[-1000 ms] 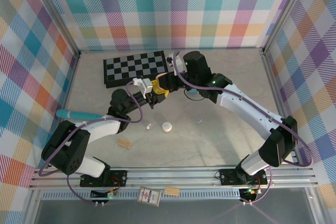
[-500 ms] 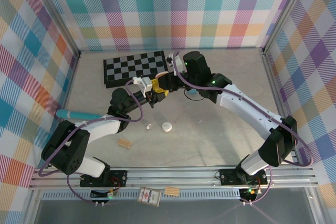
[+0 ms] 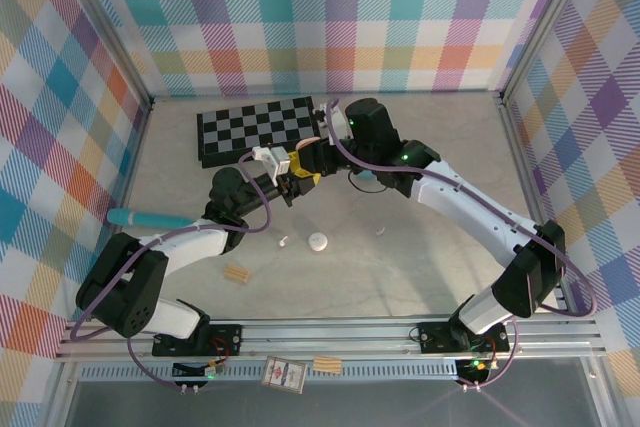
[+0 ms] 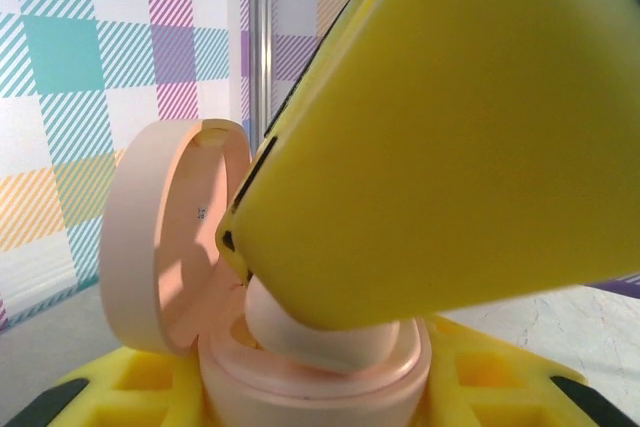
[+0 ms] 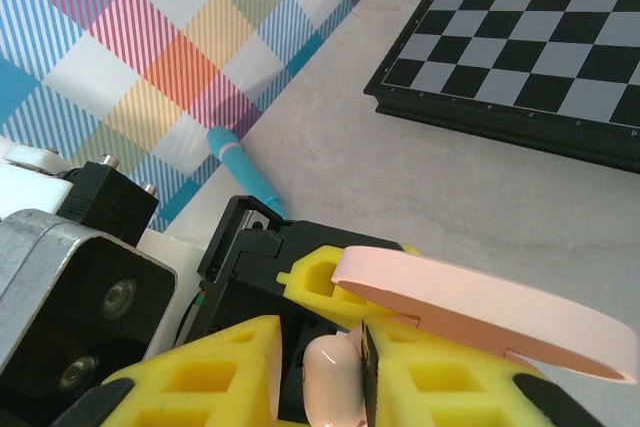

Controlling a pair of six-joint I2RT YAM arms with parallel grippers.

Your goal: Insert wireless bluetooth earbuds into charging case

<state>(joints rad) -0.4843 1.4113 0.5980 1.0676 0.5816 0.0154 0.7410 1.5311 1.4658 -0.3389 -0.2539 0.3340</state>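
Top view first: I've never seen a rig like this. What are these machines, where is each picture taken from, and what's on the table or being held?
Two robot arms are bolted at the near edge of a table. The top view looks down from above and behind them. The other two pictures come from a camera on each wrist. The arms meet mid-table. The left gripper holds an open pink case. The right gripper has a pink earbud between its yellow fingers, right at the case; whether it is gripping the earbud is unclear. Lying on the table are a chessboard, a teal pen, a white case, a white earbud and a wooden block.
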